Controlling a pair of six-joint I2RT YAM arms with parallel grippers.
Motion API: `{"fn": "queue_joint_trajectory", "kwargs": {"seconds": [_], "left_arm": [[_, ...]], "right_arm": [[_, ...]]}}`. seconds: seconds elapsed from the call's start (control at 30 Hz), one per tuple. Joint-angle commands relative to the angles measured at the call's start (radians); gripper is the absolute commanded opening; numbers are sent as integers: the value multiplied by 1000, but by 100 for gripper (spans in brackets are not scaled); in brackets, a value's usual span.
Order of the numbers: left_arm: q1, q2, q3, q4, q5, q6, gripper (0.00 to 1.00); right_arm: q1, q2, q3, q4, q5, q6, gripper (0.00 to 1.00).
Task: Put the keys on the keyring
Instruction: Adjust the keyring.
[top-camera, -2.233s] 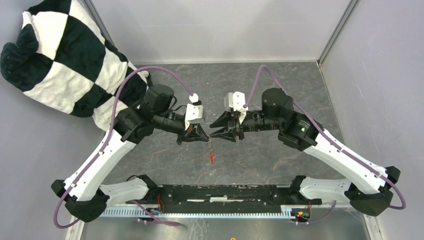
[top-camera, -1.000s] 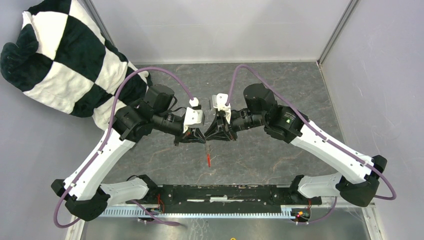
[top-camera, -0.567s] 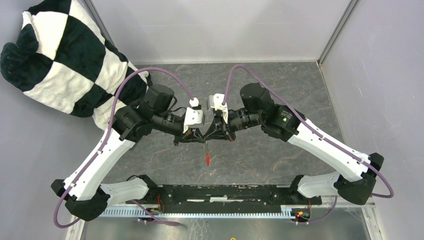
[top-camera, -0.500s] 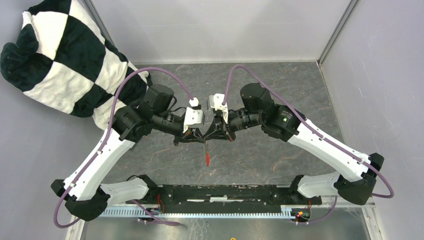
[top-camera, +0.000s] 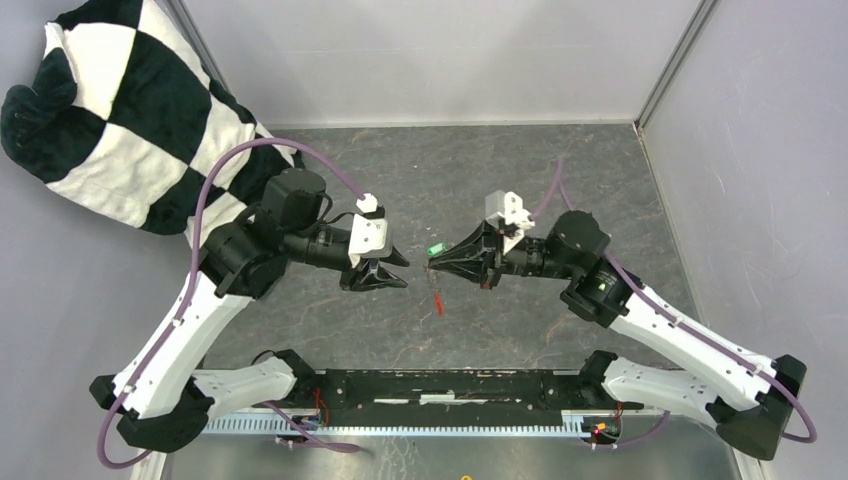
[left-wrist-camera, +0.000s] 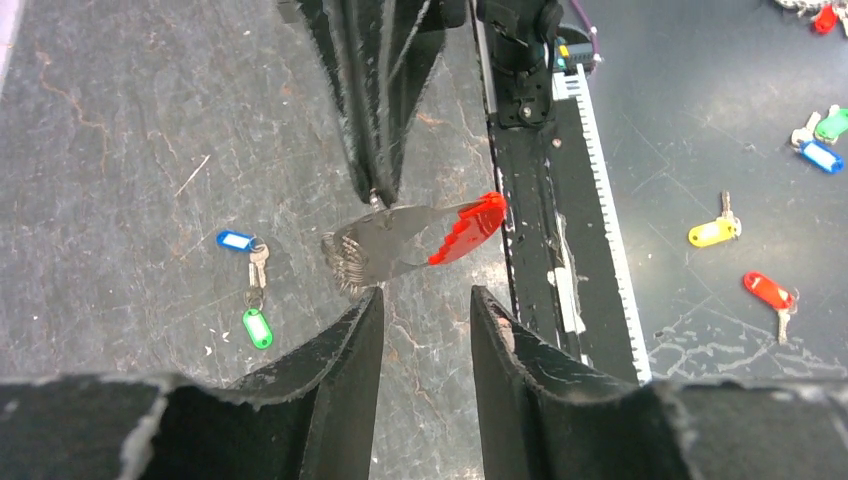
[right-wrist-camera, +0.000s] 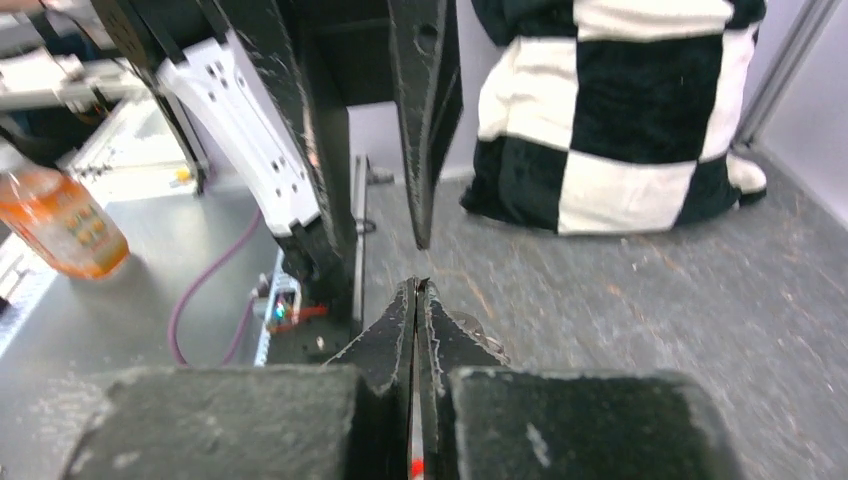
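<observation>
My right gripper (top-camera: 431, 264) is shut on the keyring (top-camera: 438, 303), and the red tag hangs below its tips. In the left wrist view the keyring (left-wrist-camera: 400, 240) shows as a grey coil clump with the red tag (left-wrist-camera: 468, 227), pinched from above by the right gripper's fingers (left-wrist-camera: 372, 120). My left gripper (left-wrist-camera: 426, 295) stands open just short of it, holding nothing. The keys lie on the table beneath: a blue head (left-wrist-camera: 236, 240) and a green head (left-wrist-camera: 257, 328). The green head (top-camera: 435, 247) also shows from above. In the right wrist view the right gripper (right-wrist-camera: 416, 285) pinches a thin strip.
A black-and-white checkered cloth (top-camera: 130, 110) lies at the back left. The black base rail (top-camera: 450, 385) runs along the near edge. Several loose keys with coloured tags (left-wrist-camera: 712, 232) lie beyond the rail. An orange bottle (right-wrist-camera: 60, 225) stands off the table.
The two grippers, tip to tip a second ago, have drawn apart. The left one opened, let go of the keyring and backed left; the right one closed on it and carried it right.
</observation>
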Motion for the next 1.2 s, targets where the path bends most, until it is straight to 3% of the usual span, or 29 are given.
{"fn": "queue_joint_trajectory", "kwargs": {"seconds": [0.0,0.2,0.5,0.67,1.17], "left_arm": [[-3,-33,-51,116,-4,-128,44],[-2,-47,-126,316,37,-279,44],[-3,-17,-114,415,169,-417,44],[-2,-25,-121,496,247,-479,47],[-2,-11,-142,568,218,-504,47]], "right_arm": [[-7,-62,-119,454,29,199,0],[-7,-69,-240,787,43,383,0],[-6,-42,-315,979,81,484,0],[-5,-41,-345,1009,120,490,0],[40,-9,-372,1065,173,486,0]]}}
